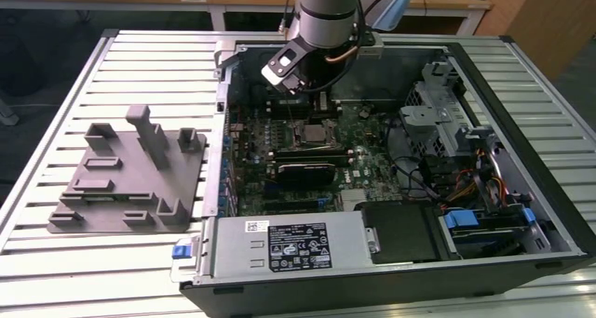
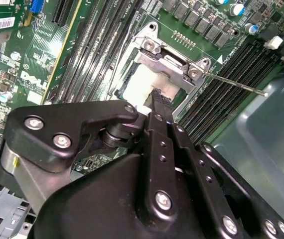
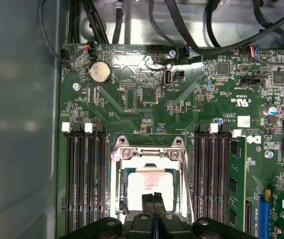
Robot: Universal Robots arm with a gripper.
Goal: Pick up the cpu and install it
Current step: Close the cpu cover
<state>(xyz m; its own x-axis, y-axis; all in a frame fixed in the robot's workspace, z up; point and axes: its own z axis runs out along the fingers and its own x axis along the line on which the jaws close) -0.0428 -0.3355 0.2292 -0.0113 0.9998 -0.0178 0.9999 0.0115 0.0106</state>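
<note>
First wrist view: black gripper [image 3: 153, 198], fingers clenched together, over silver square cpu [image 3: 144, 181] seated in metal-framed socket [image 3: 149, 153]; grey pegged plastic tray [image 1: 121, 192] at the exterior view's left.

Exterior view high over the open computer case [image 1: 373, 290]; both wrist views close above its socket [image 2: 169, 59] [image 3: 149, 153].

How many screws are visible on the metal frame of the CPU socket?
4 in the first wrist view, on the silver metal socket frame: corner screws and, inner screws and between them. The black hand may hide more.
</note>
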